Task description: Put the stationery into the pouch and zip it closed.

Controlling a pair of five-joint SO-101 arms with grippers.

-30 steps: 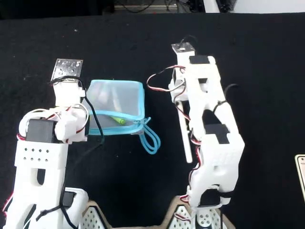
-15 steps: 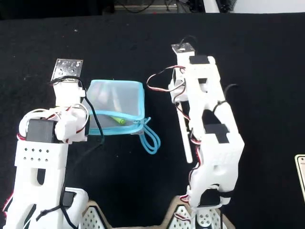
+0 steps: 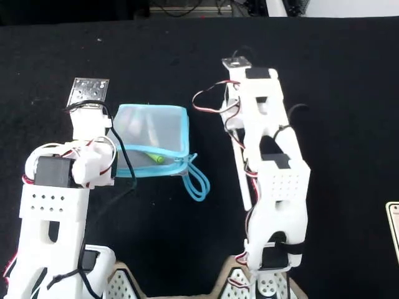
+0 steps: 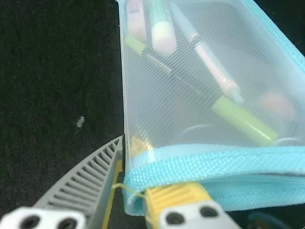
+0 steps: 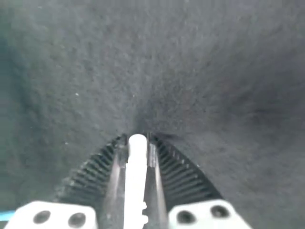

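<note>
Pouch: a translucent pouch (image 3: 153, 131) with pale blue trim is held up over the black table cloth (image 3: 336, 93), left of centre in the high view.
Contents: the left wrist view shows several pieces of stationery through the ribbed wall. Among them are a green marker (image 4: 243, 125), a pink-and-blue pen (image 4: 217, 71) and a thick pale-capped one (image 4: 162, 33). All of them lie inside.
Zip edge: the blue zip edge (image 3: 149, 167) runs along the pouch's lower side in the high view. A strip of green shows just above it. Whether the zip is fully drawn cannot be told.
Cord loop: a blue cord loop (image 3: 198, 180) trails from the pouch's lower right corner onto the cloth.
Left gripper: the left gripper (image 4: 127, 143) is at the pouch's lower left corner. Its grey finger and yellow-padded finger are pinched on the corner of the blue band.
Right gripper: the right gripper (image 5: 137, 139) is clamped on a white pen (image 5: 137, 171). The ribbed fingers are tight on both sides and the pen tip is down at the cloth.
White pen, high view: it is a long white stick along the right arm's left flank, centre of frame. It is apart from the pouch, with bare cloth between.
Card: a pale card (image 3: 393, 224) shows at the right edge, well apart from both arms.
</note>
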